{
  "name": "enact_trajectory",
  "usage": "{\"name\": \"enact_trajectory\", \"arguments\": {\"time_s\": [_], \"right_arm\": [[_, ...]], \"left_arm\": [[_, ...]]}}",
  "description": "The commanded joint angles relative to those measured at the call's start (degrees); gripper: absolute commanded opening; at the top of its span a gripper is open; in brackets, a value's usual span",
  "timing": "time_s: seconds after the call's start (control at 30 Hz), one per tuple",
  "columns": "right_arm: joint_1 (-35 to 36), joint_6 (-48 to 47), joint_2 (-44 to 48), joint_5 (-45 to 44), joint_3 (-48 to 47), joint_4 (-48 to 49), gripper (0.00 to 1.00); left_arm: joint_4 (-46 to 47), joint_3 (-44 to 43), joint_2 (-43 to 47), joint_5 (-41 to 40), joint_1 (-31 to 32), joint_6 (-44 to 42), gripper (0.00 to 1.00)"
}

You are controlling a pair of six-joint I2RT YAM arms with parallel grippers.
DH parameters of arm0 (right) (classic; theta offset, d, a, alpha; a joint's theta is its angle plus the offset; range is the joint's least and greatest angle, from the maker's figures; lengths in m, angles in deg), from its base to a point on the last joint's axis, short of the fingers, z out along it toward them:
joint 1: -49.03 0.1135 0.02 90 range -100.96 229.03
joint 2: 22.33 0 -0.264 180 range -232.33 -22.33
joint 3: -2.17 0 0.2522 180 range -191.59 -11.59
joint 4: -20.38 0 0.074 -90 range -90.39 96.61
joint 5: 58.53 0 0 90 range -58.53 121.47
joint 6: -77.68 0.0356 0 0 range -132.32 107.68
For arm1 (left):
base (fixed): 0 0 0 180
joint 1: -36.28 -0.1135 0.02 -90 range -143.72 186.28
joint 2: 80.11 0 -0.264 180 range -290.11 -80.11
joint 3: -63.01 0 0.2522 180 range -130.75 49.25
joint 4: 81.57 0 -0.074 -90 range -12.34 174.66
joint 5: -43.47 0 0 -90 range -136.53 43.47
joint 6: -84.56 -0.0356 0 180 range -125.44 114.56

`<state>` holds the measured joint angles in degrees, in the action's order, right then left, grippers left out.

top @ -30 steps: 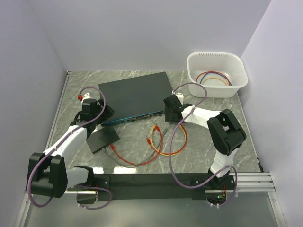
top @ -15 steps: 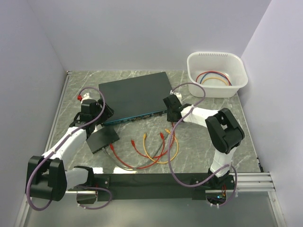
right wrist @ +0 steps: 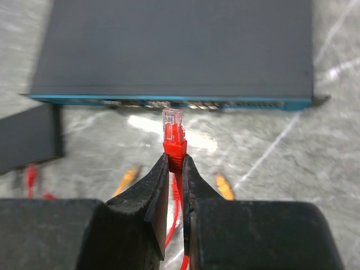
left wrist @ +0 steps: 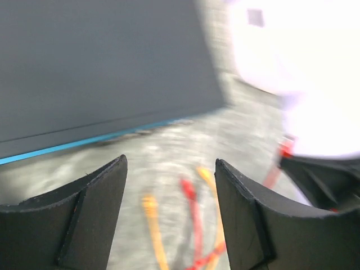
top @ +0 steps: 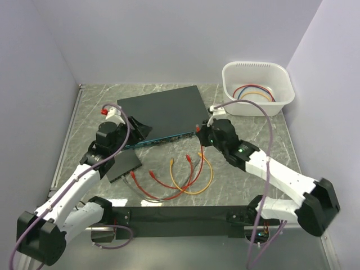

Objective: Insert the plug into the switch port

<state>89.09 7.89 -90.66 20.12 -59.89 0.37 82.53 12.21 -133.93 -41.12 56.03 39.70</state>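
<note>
Right gripper (right wrist: 175,162) pinches the light, rigid, probably brittle plug (right wrist: 173,126) by its red boot (right wrist: 175,148), the right hold since the cable (right wrist: 171,225) flops. The switch (right wrist: 174,50) lies at 12 o'clock of the plug, near but apart. Left gripper (left wrist: 169,191) has its jaws spread, empty.

Bright even light, blurred wrist views

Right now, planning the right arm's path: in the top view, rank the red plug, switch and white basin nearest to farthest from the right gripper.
1. red plug, held in the jaws of the right gripper.
2. switch, just ahead of the plug.
3. white basin, far right corner.
</note>
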Motion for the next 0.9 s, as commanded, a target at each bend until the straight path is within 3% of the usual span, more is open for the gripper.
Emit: {"name": "enact_trajectory", "arguments": {"time_s": [0.0, 0.2, 0.43, 0.6, 0.87], "right_arm": [[0.29, -2.45, 5.04, 5.71, 3.99, 5.97, 0.00], [1.87, -3.86, 9.27, 10.30, 6.02, 9.49, 0.00], [4.42, -4.65, 8.48, 8.98, 5.93, 10.20, 0.00], [6.09, -5.09, 8.04, 7.05, 5.84, 10.11, 0.00], [6.88, -5.18, 8.04, 6.52, 5.75, 10.63, 0.00]], "left_arm": [[11.50, -0.67, 2.49, 6.53, 4.06, 2.05, 0.69], [19.96, -1.28, 0.13, 4.79, 14.34, 2.32, 0.70], [18.31, -7.78, -9.62, -5.13, 25.23, 1.88, 0.69], [14.79, -13.22, -15.52, -13.74, 29.20, 1.44, 0.68], [11.71, -16.93, -19.56, -16.92, 30.97, 1.08, 0.66]]}}
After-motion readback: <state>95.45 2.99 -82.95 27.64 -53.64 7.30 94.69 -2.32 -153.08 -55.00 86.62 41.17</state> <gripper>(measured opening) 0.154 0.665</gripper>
